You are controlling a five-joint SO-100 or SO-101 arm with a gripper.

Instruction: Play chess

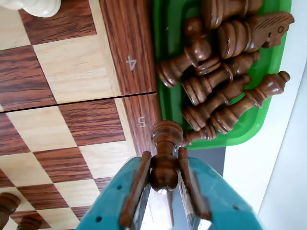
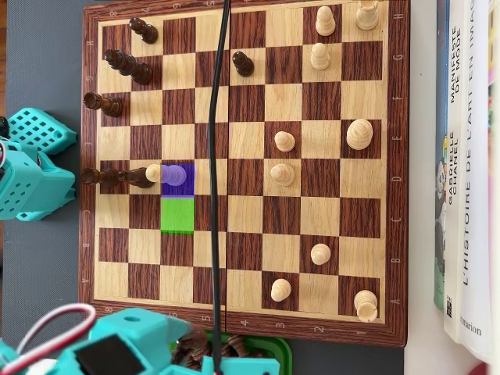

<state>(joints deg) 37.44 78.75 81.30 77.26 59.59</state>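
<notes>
Chessboard (image 1: 72, 96) edge, gripper (image 1: 163, 179) clamping dark pawn (image 1: 165, 143), base pointing outward

You have one dark piece (image 1: 166, 132) pinched in the claw (image 1: 164, 160). Just beyond its tips, to the right in the wrist view, one green tray (image 1: 165, 28) holds about eight captured dark pieces (image 1: 225, 72). In the overhead view, up the board (image 2: 242, 324) from the claw, you can count at least ten light pieces (image 2: 359, 133), roughly seven dark ones (image 2: 242, 62), one purple square (image 2: 187, 187) and one green square (image 2: 176, 215).
</notes>
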